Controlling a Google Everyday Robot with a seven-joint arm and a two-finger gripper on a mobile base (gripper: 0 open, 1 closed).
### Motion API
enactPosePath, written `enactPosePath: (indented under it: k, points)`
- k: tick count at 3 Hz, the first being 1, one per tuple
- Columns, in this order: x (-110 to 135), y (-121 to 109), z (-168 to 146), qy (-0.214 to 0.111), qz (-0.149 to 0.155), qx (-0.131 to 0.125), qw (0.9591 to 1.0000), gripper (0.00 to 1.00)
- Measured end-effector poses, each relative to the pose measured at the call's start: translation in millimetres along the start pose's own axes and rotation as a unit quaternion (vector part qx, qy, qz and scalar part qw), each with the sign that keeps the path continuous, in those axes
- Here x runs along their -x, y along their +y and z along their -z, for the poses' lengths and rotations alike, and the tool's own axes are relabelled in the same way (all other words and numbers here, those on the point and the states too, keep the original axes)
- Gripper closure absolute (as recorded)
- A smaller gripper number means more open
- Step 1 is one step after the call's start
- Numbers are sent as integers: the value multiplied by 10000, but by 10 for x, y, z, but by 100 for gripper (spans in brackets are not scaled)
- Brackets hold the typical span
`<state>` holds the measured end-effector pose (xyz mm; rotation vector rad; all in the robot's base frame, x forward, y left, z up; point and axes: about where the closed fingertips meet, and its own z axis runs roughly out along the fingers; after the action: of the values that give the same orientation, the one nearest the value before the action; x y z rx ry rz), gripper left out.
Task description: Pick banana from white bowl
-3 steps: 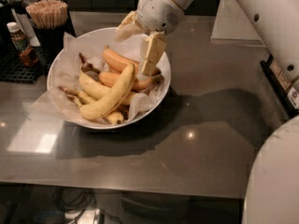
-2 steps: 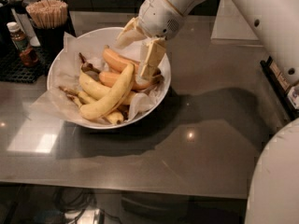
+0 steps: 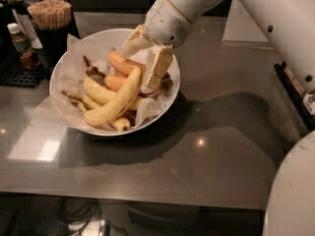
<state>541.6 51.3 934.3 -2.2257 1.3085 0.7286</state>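
Gripper point(image 3: 137, 69) above banana point(image 3: 114, 103), white bowl point(image 3: 89, 34)

A wide round white bowl point(image 3: 100, 32) lined with crumpled white paper sits on the grey glossy surface point(image 3: 221, 151), left of centre in the frame. In it, the long pale-yellow curved banana point(image 3: 118, 100) lies diagonally on top of the pile, from lower left up to the right. Two orange-yellow bananas point(image 3: 122, 63) lie behind it, and shorter yellow bananas point(image 3: 96, 90) lie on its left. The robot's pale two-finger pincer point(image 3: 139, 69) hangs over the bowl's right half, fingers apart, one either side of the banana's upper end. In the upper left, behind the bowl, stand a dark cup of wooden sticks point(image 3: 50, 14) and a small brown bottle point(image 3: 22, 45).
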Motion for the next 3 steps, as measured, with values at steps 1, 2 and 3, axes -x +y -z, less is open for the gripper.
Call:
enactPosePath:
  k: [1, 2, 3]
  points:
    - [37, 15, -14, 13, 60, 40, 10000, 45]
    - [50, 46, -13, 10, 73, 36, 10000, 68]
    - [25, 96, -41, -46, 48, 50, 10000, 91]
